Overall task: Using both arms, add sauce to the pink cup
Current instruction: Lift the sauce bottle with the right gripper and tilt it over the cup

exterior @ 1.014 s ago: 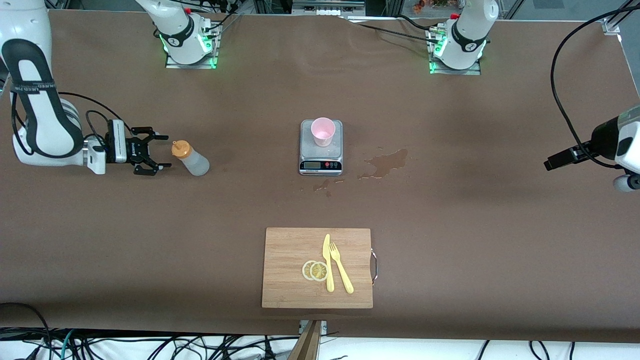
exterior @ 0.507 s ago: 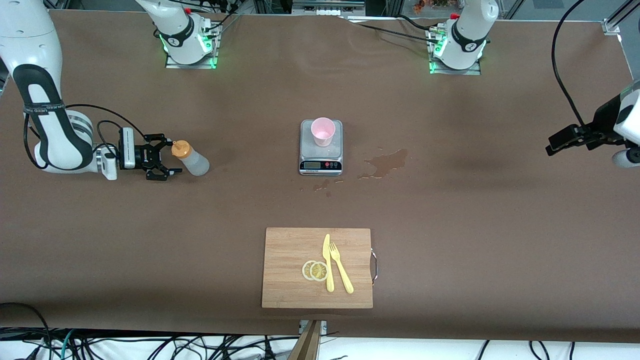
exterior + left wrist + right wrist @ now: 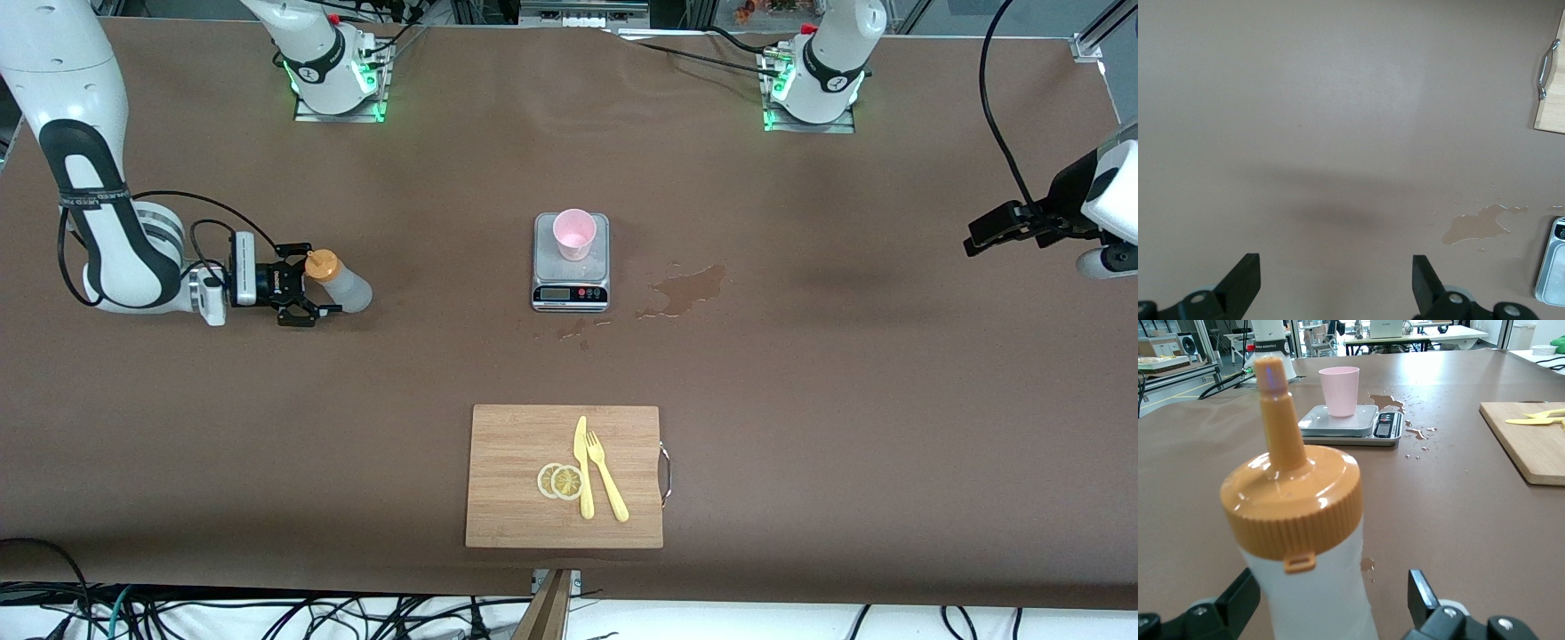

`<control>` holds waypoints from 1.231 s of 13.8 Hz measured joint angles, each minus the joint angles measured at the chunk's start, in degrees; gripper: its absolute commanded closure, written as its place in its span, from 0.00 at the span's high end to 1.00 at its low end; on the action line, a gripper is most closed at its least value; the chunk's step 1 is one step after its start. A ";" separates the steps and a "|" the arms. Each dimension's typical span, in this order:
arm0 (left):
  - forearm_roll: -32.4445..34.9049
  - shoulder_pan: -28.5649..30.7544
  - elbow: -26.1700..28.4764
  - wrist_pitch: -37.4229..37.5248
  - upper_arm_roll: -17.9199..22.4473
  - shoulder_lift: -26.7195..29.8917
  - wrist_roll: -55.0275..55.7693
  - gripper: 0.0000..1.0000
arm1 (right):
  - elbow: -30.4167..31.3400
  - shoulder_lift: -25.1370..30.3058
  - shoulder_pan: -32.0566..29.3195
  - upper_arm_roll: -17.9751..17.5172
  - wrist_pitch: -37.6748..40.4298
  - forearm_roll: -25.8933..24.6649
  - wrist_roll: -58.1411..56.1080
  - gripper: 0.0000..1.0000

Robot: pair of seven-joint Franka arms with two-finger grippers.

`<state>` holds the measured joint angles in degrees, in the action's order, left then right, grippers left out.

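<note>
Even overhead light, soft shadows, bottle cap (image 3: pixel 1293 500) perhaps slightly blurred

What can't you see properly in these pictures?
- How much sauce is in the bottle: the right wrist view's edge cuts off its lower part, and the front view is too small to tell.
- The numbers on the scale: its display is too small in every view.
- The left arm: the front view's edge cuts it off; its own wrist view shows only open fingertips.
</note>
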<state>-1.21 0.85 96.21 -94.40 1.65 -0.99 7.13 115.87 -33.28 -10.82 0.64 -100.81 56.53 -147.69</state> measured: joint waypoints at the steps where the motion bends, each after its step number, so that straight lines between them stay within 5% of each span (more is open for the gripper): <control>1: 0.00 0.00 0.00 0.05 0.00 0.00 0.00 1.00 | 0.00 -0.14 0.21 0.00 0.00 0.05 0.00 0.39; 9: 0.00 0.13 -0.10 -0.01 0.20 -0.36 0.01 1.00 | -0.14 -0.51 0.35 0.13 0.47 0.52 0.00 0.14; 14: 0.00 0.13 -0.51 -0.01 0.19 -0.42 0.01 1.00 | -2.44 1.75 4.79 1.48 -3.61 0.33 6.84 0.14; 17: 0.00 0.13 -0.52 -0.02 0.17 -0.79 0.01 1.00 | -3.30 7.56 10.53 2.34 -8.74 -4.20 18.08 0.14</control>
<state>-1.21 0.98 95.70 -94.42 1.82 -1.78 7.15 112.57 -25.72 -0.29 2.98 -109.56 52.33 -129.61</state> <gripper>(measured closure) 0.000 0.630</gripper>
